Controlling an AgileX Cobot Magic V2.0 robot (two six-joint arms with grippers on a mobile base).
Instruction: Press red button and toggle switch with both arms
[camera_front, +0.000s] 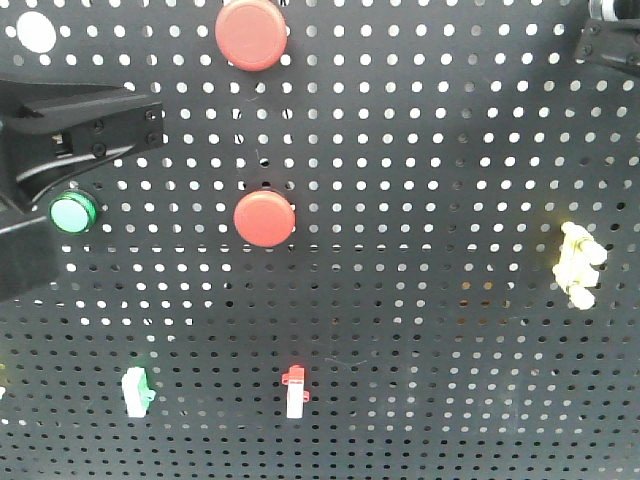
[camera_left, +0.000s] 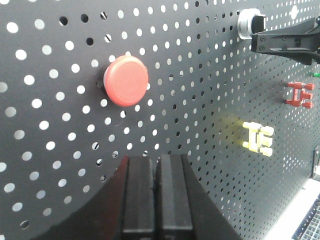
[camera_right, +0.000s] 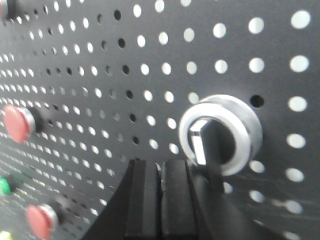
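- Nearest the left wrist camera, the left gripper (camera_left: 156, 162), a pair of flat matte black fingers, is closed: the two pads lie pressed together with nothing between them.
- Up and to the left of its tips, apart from them, a round red plastic mushroom button (camera_left: 126, 80) stands out from the black perforated metal board (camera_left: 200, 165).
- Nearest the right wrist camera, the right gripper (camera_right: 161, 167) is closed in the same way and holds nothing.
- Its tips sit just beside the lower left edge of the round silver-ringed switch with a black lever (camera_right: 221, 134), which is mounted on the same board. Whether they touch it cannot be told.
- In the front view, the left arm (camera_front: 90, 125), a matte black wedge-shaped housing with small screws, reaches in from the left edge just above a round green button in a chrome ring (camera_front: 73, 212).
- The right arm (camera_front: 610, 35) shows only as a black piece in the top right corner.
- On the board, an upper red button (camera_front: 251, 33) sits at the top edge and a lower red button (camera_front: 265, 218) near the middle. Which of them the left wrist camera faces cannot be told.
- Farther out, a yellow plastic toggle (camera_front: 578, 265) is on the right, and a small green-and-white switch (camera_front: 137, 390) and a small red-and-white switch (camera_front: 294, 392) sit in the bottom row.
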